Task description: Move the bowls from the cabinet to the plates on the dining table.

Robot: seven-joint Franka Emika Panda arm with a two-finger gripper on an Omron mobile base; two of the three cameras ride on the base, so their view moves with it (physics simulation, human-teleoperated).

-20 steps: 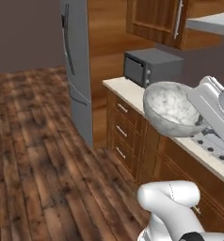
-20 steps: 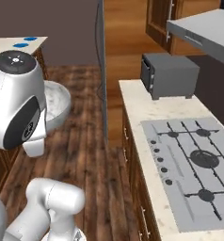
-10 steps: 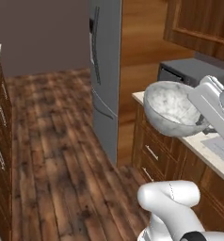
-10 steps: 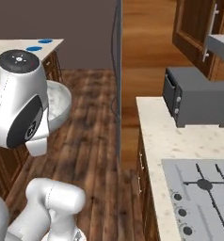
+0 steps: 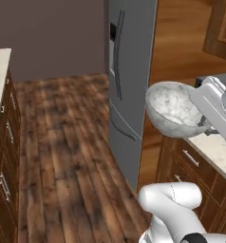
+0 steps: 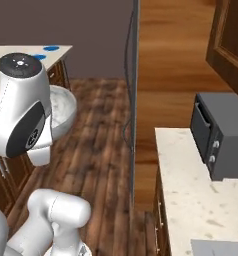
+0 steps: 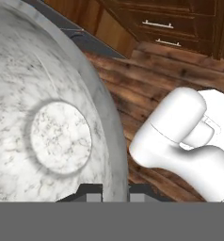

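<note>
The grey-white marbled bowl (image 5: 173, 110) hangs in the air in front of the fridge, tilted, its hollow facing the left base camera. My gripper (image 5: 206, 127) is shut on its right rim. In the hand view the bowl (image 7: 48, 117) fills the left side and the gripper (image 7: 115, 192) pinches its rim between the two fingertips. From the right the bowl (image 6: 61, 106) peeks out behind my arm. The dining table (image 6: 6, 60) stands at the far left with two blue plates (image 6: 51, 48) on it. A brown panelled cabinet door (image 6: 233, 40) shows at the top right.
A tall grey fridge (image 5: 129, 71) stands straight ahead. To the right is a stone counter (image 6: 191, 190) with a dark microwave (image 6: 221, 132), over wooden drawers (image 5: 191, 166). Wood floor (image 5: 62, 142) lies open between the counter and the table's drawer front (image 5: 3, 156).
The base has turned, so both base views have swung: hob and microwave slid to the right, fridge and table came closer to centre. The bowl stays held the same way.
</note>
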